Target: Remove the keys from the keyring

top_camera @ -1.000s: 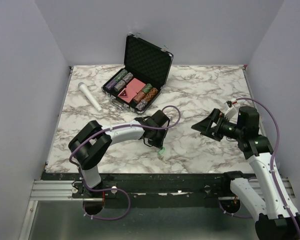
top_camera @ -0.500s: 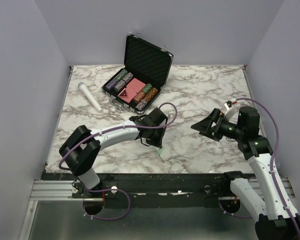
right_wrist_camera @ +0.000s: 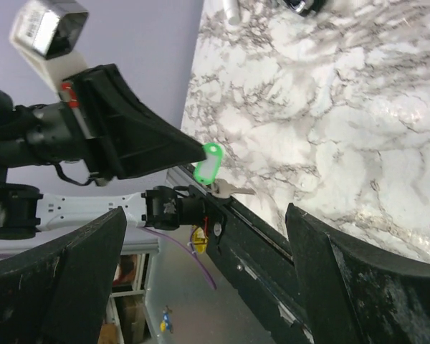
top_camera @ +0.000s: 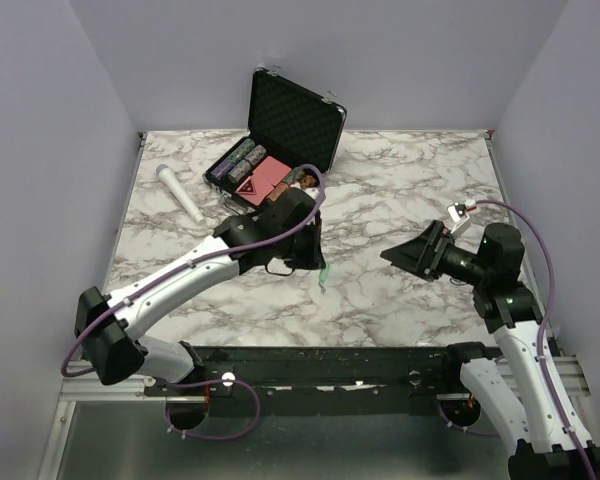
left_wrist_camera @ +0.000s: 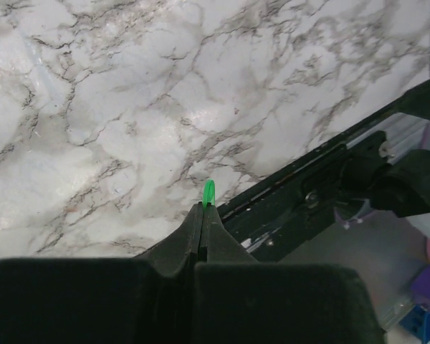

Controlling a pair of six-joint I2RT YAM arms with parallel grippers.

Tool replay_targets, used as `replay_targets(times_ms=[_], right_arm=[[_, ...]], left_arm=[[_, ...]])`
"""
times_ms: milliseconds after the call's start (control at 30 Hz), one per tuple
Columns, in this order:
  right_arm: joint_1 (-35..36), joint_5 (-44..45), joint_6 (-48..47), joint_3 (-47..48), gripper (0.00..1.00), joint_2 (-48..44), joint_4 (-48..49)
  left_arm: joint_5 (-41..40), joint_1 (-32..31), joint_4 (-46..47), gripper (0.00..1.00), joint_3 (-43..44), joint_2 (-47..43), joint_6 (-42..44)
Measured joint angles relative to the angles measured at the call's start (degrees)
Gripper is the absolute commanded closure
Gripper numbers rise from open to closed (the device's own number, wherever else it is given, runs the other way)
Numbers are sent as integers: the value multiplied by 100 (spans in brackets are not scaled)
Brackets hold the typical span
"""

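The left gripper [top_camera: 320,266] has come up off the marble worktop [top_camera: 410,170]. A second ago it was pressed low near the centre of the top view; now the arm is stretched out and the green key tag [right_wrist_camera: 208,160] hangs clear of the surface, just below centre in that view. Its jaws are closed flat on the tag, with only a sliver of green showing past their tips in the left wrist view. In the right wrist view a small metal key [right_wrist_camera: 233,189] dangles just under the tag. The keyring joining them is too fine to make out.

The right gripper [top_camera: 404,252] has risen slightly and faces the tag from the right of centre, well apart from it, jaws spread wide and empty. I judge that pick-up is done and the bunch is being presented for a second grip, so separation is not yet begun.

The only print is a barcode-style label on the white block [right_wrist_camera: 46,23] above the left jaws, and it is unreadable. The open poker chip case [top_camera: 292,118] and white microphone [top_camera: 180,195] bear no legible writing.
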Motion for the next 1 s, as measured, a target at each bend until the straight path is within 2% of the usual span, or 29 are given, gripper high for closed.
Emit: replay_targets(times_ms=[133, 267, 400, 733, 800, 1000], right_arm=[[0, -87, 337, -181, 0, -363, 730], [0, -151, 839, -511, 0, -774, 2096], [0, -175, 1209, -581, 1, -621, 3167], [214, -70, 1198, 1182, 3, 1423, 4240], [527, 111, 1143, 1523, 3, 1838, 4328], [2065, 715, 846, 2673, 5, 3202, 4529]], left_arm=[[-175, -39, -380, 100, 455, -507, -446], [-284, -52, -621, 100, 826, -955, -837], [-461, -72, -857, 100, 1360, -1222, -1255], [-951, -74, -1099, 100, 2083, -1683, -1991], [-1152, -74, -1202, 100, 2243, -1714, -2120], [-1665, -72, -1427, 100, 2319, -1895, -2505]])
